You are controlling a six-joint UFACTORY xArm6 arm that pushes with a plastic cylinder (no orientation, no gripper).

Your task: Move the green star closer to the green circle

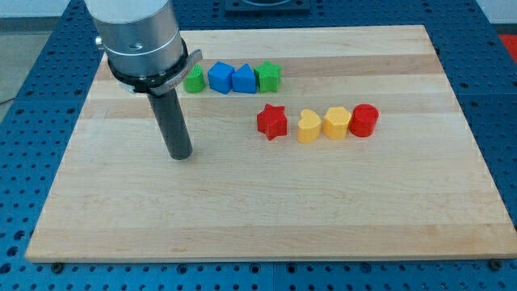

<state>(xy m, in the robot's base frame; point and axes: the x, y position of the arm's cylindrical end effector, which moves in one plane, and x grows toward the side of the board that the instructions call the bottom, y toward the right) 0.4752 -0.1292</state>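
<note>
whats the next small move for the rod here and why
Probably swing my tip toward the view's right and up, around the far side of the green star. The star sits at the right end of the top row, with two blue blocks between it and the green circle. My tip is below and left of that row, touching nothing, so it cannot yet push the star leftward.

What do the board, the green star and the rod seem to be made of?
Board: most likely light wood, smooth; grain lines and joined strips show.
Green star: probably plastic or painted wood, matte; the colour is even and saturated with no grain visible.
Rod, down to my tip: dark, dull, perhaps plastic or coated metal; the picture leaves this open.
</note>
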